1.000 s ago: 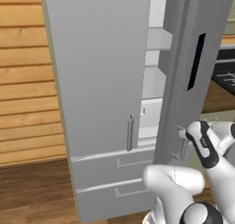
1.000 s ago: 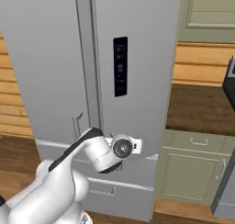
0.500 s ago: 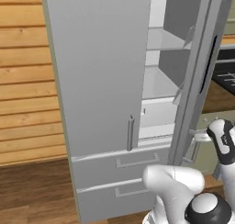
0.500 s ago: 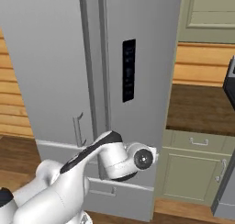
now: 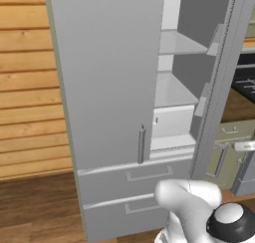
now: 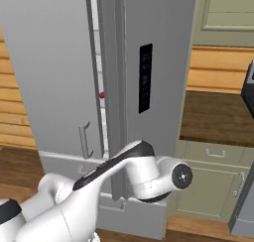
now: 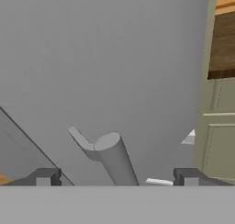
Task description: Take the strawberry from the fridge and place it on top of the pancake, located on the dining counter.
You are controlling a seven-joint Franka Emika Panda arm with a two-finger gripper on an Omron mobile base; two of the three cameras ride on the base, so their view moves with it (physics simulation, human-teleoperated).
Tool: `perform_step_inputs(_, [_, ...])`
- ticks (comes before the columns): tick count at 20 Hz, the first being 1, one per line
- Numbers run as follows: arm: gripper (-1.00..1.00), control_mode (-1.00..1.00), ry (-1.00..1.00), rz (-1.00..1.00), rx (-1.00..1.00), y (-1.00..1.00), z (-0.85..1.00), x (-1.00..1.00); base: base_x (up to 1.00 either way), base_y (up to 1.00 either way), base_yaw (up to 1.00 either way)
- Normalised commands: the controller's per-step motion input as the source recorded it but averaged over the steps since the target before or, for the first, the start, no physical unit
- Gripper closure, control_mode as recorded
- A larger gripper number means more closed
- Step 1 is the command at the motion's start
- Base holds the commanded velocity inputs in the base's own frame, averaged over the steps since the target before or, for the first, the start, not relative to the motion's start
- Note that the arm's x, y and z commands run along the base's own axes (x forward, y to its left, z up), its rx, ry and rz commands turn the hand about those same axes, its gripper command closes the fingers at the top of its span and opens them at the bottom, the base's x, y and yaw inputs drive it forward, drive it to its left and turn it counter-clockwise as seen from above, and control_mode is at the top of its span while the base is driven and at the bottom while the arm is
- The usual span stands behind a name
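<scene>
A kitchen corner with wood walls and green cupboards

I see a wall of light wood planks [image 5: 27,82] on the left, and a dark brown wood floor [image 5: 35,207] under it. On the right I see more of the same planks [image 6: 218,70] above a dark brown worktop [image 6: 213,119]. Under that worktop sit pale green cupboards [image 6: 211,181] with 1 drawer and small silver handles. Another pale green cupboard [image 6: 225,15] hangs high up on the wall. The light is soft and even.
</scene>
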Motion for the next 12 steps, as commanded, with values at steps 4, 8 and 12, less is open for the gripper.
perform_step_inputs(4, [-1.0,-1.0,0.05,0.0,0.18,-0.4,0.74,-0.34,0.0,0.0,0.0])
perform_step_inputs(8, [-1.0,-1.0,0.07,-0.03,0.01,0.13,0.64,-0.84,0.0,0.0,0.0])
perform_step_inputs(12, [-1.0,-1.0,0.02,-0.1,-0.15,0.72,0.55,-1.0,0.0,0.0,0.0])
